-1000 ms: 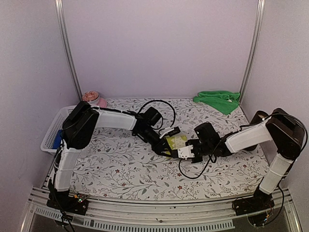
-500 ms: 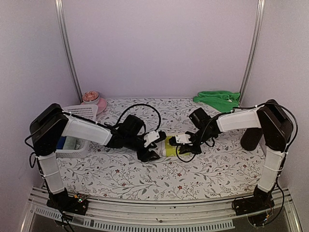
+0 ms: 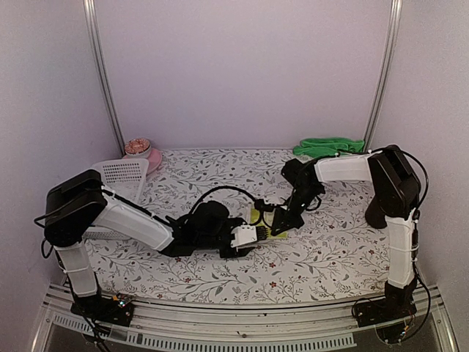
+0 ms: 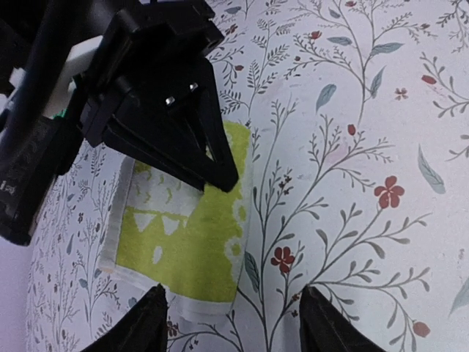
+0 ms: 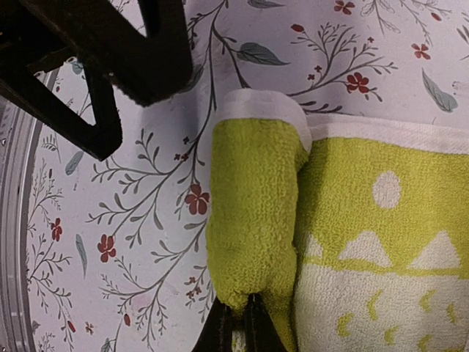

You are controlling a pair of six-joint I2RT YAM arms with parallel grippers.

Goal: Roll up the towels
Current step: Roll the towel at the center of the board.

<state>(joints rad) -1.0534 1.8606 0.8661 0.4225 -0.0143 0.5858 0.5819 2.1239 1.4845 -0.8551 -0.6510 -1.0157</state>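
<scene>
yellow-lime towel lies on the surface, its roll running 12 to 6 from our right tool, closed on its near end; our left tool stands open, towel at 11 o'clock.

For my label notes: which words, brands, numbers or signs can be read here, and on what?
None can be read.
The yellow-lime towel carries only white shapes (triangles, a circle, arcs), no letters.
The table cover shows only flowers.
The green towel and the white basket show no lettering.
</scene>
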